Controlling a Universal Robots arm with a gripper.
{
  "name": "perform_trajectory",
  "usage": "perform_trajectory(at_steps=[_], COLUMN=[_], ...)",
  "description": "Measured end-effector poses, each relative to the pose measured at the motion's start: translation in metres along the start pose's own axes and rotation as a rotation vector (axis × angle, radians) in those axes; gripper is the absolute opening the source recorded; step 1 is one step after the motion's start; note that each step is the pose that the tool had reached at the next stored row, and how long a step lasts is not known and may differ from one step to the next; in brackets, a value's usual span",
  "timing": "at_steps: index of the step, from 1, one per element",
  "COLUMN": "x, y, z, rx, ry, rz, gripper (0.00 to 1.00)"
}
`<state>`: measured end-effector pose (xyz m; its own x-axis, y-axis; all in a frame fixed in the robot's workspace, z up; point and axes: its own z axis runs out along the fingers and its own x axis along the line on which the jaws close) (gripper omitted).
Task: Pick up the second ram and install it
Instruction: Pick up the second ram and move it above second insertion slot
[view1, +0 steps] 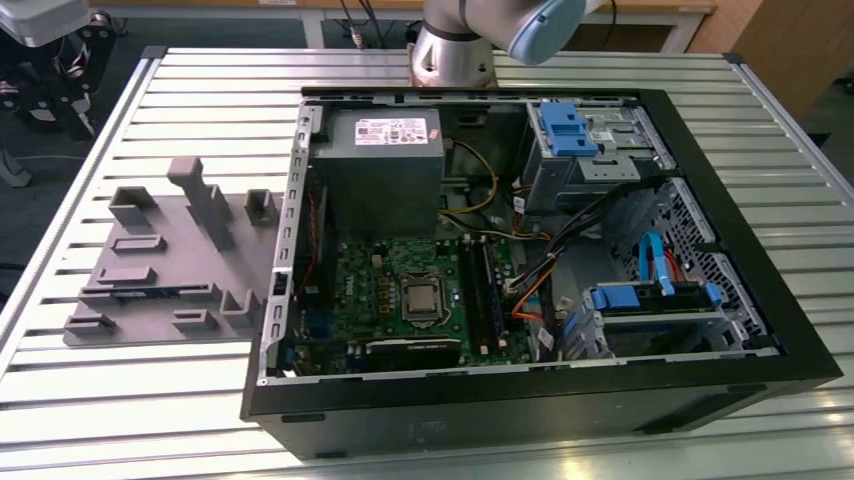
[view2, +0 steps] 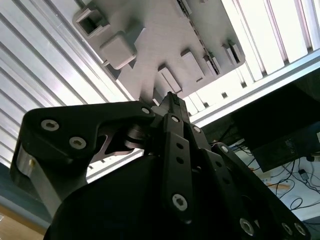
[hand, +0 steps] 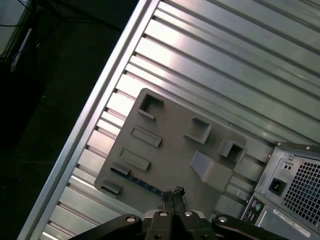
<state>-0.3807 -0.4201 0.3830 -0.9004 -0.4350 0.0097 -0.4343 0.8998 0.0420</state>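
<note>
In the first wrist view the claw (hand: 172, 194) is hanging clenched on nothing over one end of the second ram (hand: 135, 181), which is standing on its long edge in a grey holder tray (hand: 170, 145). In the exterior view the tray is sitting at 9 o'clock from the open computer case (view1: 534, 400), with bare slatted counter (view1: 200, 90) running around it to the edges.

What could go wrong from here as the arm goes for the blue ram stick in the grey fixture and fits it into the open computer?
1. The second ram lies low in a narrow slot of the grey fixture, with raised blocks close by. The tool, hovering above near one end, might catch the fixture or grip the stick crooked.
2. Loose cables lie right beside the memory slots and could snag the stick during seating.
</note>
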Motion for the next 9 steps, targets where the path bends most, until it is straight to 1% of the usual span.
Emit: perform_trajectory(at_steps=[9], x=[0.0], y=[0.0], z=[0.0], rx=[0.0], ry=[0.0003], rz=[-0.006], gripper=[0.11])
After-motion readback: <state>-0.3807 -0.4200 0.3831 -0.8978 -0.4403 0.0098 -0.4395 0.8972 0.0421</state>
